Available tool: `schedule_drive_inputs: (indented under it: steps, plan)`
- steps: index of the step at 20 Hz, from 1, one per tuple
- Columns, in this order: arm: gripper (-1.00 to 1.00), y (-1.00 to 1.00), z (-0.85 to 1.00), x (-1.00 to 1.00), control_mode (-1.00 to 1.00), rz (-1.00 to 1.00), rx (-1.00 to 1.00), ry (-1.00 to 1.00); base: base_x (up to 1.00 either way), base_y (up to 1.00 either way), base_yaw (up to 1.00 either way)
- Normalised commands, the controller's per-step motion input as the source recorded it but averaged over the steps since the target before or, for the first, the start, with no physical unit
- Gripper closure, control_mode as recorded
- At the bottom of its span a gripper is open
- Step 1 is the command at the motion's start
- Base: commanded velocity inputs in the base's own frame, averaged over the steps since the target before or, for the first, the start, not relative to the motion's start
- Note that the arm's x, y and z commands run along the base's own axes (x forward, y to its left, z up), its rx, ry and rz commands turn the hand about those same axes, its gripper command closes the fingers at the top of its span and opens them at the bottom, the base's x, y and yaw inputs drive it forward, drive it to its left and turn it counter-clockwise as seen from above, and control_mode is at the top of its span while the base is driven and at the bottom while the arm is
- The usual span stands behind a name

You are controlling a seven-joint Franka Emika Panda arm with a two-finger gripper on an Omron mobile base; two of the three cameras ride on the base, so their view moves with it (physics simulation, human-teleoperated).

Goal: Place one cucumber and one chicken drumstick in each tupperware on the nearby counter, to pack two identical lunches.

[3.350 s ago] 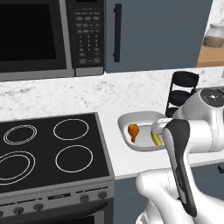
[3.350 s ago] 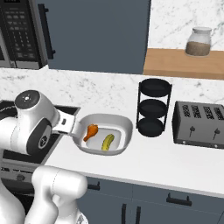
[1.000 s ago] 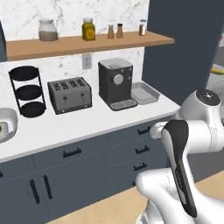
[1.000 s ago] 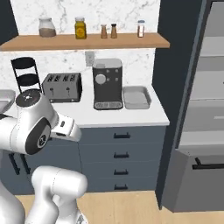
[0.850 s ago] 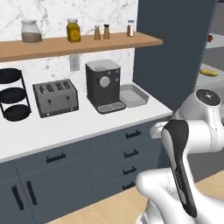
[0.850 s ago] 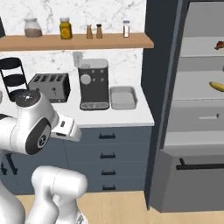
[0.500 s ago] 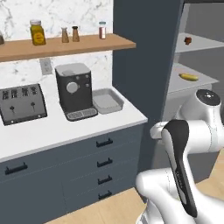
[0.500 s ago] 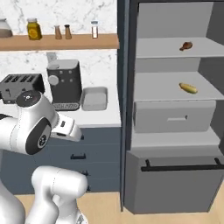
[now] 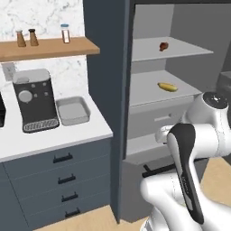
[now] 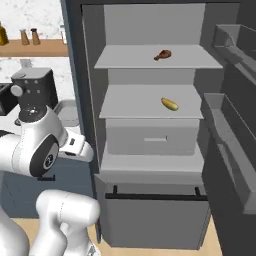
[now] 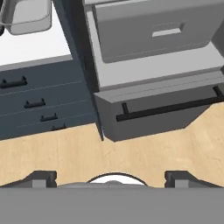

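The open fridge (image 10: 150,125) stands right of the white counter (image 9: 49,135), its shelves bare but for two items. The coffee machine (image 9: 34,99) sits on the counter, and just right of it lies an empty grey tupperware (image 9: 74,109), near the counter's right end. On the middle fridge shelf rests the cucumber (image 10: 170,104); on the shelf above, the chicken drumstick (image 10: 162,55). The gripper (image 11: 109,177) hangs high over the wooden floor, jaws spread wide, grasping nothing.

Coffee machine (image 9: 33,100) on counter (image 9: 49,135); spice shakers (image 9: 26,38) on shelf (image 9: 49,47).
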Motion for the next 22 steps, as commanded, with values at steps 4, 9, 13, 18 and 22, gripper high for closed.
schedule_drive_inputs:
  steps: [4, 9, 13, 18, 22]
  plan:
    - [-1.0, 0.0, 0.0, 0.0, 1.0, 0.0, 0.0, 0.0, 0.34, -0.6, 0.14]
    - [-1.0, 0.0, 0.0, 0.0, 1.0, 0.0, 0.0, 0.0, 0.51, -0.01, 0.01]
    - [-1.0, 0.0, 0.0, 0.0, 1.0, 0.0, 0.0, 0.0, 0.7, -0.1, 0.0]
    - [-1.0, 0.0, 0.0, 0.0, 1.0, 0.0, 0.0, 0.0, 0.28, -0.46, 0.0]
    - [-1.0, 0.0, 0.0, 0.0, 1.0, 0.0, 0.0, 0.0, 0.11, -0.34, -0.04]
